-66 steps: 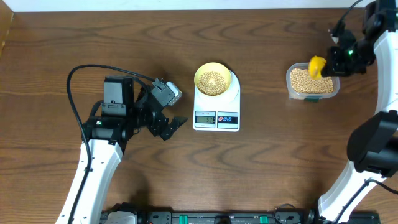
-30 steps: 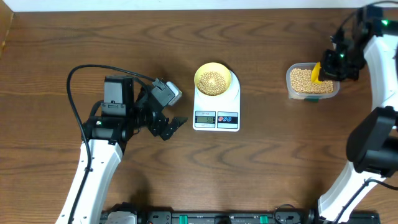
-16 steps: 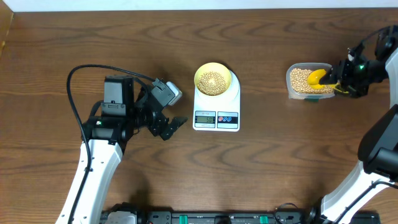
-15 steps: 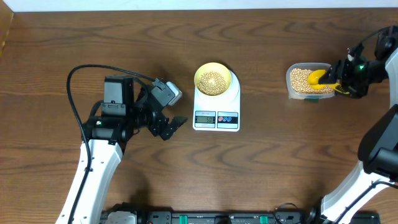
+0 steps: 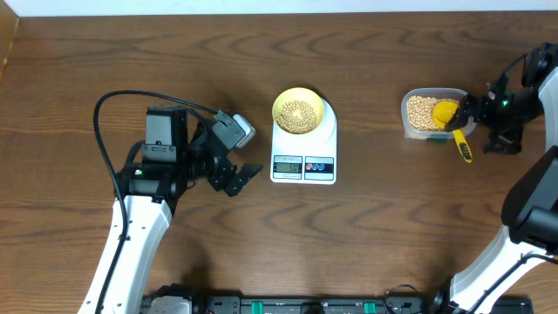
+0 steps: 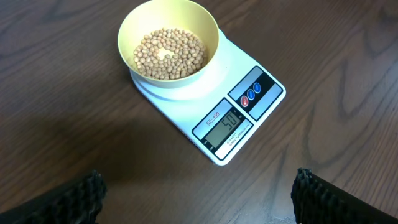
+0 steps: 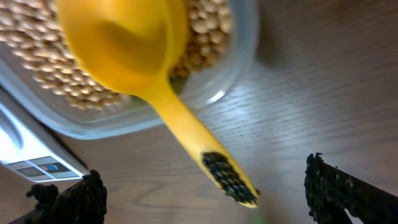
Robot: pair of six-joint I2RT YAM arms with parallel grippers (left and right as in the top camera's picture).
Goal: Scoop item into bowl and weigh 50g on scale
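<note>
Tan beans [image 6: 169, 53] lie in the pale yellow bowl [image 6: 129, 31], and this bowl stands on the back part of the white scale [image 6: 186, 102]. More of the beans fill the clear tub [image 7: 239, 62], well apart on the right side. On them rests the cup of the yellow scoop [image 7: 124, 43], its handle reaching out over the rim. My right gripper [image 5: 484, 125] is spread wide around that handle and does not touch it. My left gripper [image 6: 199, 190], also spread, hovers near the scale with nothing in it, above the brown wooden table [image 5: 366, 235].
</note>
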